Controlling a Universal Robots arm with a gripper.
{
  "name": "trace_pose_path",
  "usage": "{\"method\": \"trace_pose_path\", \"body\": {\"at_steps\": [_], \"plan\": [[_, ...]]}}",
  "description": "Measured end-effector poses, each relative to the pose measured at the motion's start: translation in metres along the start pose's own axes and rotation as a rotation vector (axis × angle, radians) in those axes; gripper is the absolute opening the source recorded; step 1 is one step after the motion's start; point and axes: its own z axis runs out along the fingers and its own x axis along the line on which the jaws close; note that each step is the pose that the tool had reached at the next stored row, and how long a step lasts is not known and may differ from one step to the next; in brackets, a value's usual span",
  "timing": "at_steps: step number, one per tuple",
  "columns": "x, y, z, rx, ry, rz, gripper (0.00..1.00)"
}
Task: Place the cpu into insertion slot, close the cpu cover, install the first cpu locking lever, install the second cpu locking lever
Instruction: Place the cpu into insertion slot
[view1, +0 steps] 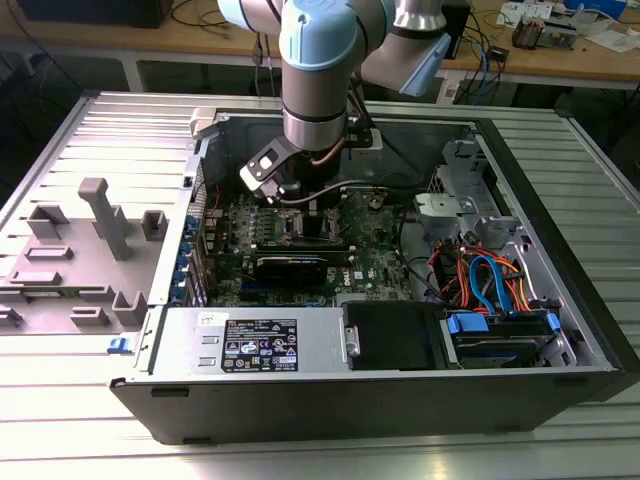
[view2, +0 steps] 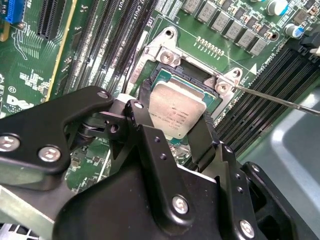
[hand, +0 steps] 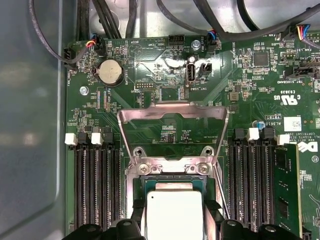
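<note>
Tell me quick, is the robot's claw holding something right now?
Gripper: jaws part open around the cpu, not yet holding it.

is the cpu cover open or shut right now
Open. In the first wrist view the cpu cover is swung back on its hinge, leaving the metal top of the cpu uncovered.

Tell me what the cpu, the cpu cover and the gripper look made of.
The cpu: dull grey metal top, matt with a soft sheen. The cpu cover: thin bright sheet metal, probably steel, by its glare. The gripper: matt black, metal or hard plastic, unclear; held by silver screws.
</note>
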Motion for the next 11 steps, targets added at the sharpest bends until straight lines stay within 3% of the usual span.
{"method": "trace_pose_path", "body": {"at_steps": [9,11], "plan": [[0.0002,0.0001,0.0010,-0.0011,0.0013,0.002,0.55],[0.0001,0.0000,0.0007,-0.0006,0.0008,0.002,0.61]]}}
